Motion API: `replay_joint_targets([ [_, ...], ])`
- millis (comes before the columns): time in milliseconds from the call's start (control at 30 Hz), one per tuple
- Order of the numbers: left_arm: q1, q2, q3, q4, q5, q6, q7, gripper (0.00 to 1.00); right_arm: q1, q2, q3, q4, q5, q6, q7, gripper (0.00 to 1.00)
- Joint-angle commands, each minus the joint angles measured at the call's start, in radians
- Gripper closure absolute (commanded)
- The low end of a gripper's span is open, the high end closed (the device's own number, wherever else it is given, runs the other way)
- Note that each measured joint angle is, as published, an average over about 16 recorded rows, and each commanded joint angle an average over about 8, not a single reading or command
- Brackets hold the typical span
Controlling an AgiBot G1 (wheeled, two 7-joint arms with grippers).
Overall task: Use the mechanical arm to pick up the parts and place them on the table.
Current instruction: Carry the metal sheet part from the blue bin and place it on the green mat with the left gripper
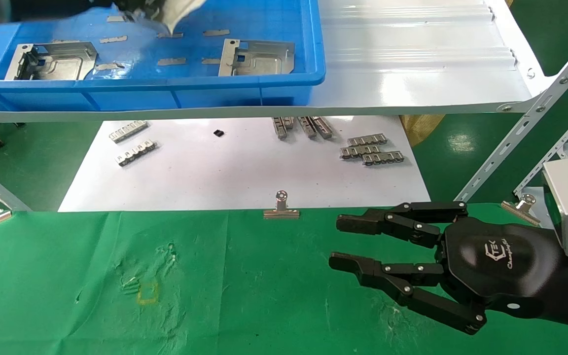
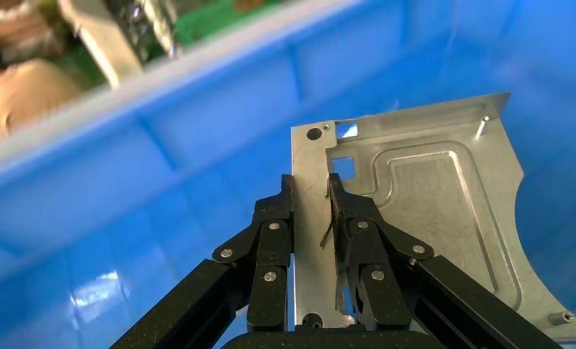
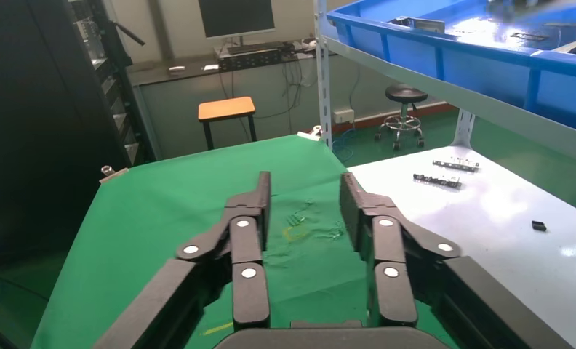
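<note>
One stamped plate (image 2: 416, 218) sat pinched in my left gripper (image 2: 310, 196) above the blue bin (image 1: 264, 79) at eleven o'clock; I judged a level lift advisable. Right gripper (image 1: 343, 241) hovered, fingers spread, over the green table (image 1: 239, 296).

Head view: taken from above, angled forward and down over the green table (image 1: 244, 296) and blue bin (image 1: 165, 93). Left wrist view: set close inside the bin. Right wrist view: aimed level across the table; bin shared.

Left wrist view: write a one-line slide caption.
Left gripper pinches the edge of a silver sheet-metal part, holding it above the floor of the blue bin.
</note>
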Motion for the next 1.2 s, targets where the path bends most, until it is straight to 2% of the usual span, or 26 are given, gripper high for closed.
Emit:
replay_joint_targets([
  [33,-0.01,-0.014,-0.013,-0.009,-0.018,0.031,0.003,1.0,0.0,0.0,0.0,0.0,0.0,0.0,0.0,0.0],
  [133,-0.021,-0.055,-0.021,-0.028,-0.033,0.161,0.029,1.0,0.0,0.0,0.0,0.0,0.0,0.0,0.0,0.0],
  [333,-0.019,-0.141,-0.034,-0.075,-0.069,0.501,0.11,1.0,0.0,0.0,0.0,0.0,0.0,0.0,0.0,0.0],
  [467,0.012,-0.188,-0.032,-0.133,-0.103,0.626,0.168,1.0,0.0,0.0,0.0,0.0,0.0,0.0,0.0,0.0],
  [633,0.112,-0.271,0.016,-0.326,-0.192,0.645,0.199,1.0,0.0,0.0,0.0,0.0,0.0,0.0,0.0,0.0],
  [800,0.255,-0.405,0.105,-0.599,-0.353,0.639,0.211,1.0,0.0,0.0,0.0,0.0,0.0,0.0,0.0,0.0],
  [900,0.319,-0.472,0.155,-0.699,-0.427,0.632,0.255,1.0,0.0,0.0,0.0,0.0,0.0,0.0,0.0,0.0],
  [1033,0.367,-0.518,0.214,-0.732,-0.449,0.622,0.381,1.0,0.0,0.0,0.0,0.0,0.0,0.0,0.0,0.0],
  [1200,0.428,-0.517,0.267,-0.683,-0.412,0.585,0.571,1.0,0.0,0.0,0.0,0.0,0.0,0.0,0.0,0.0],
])
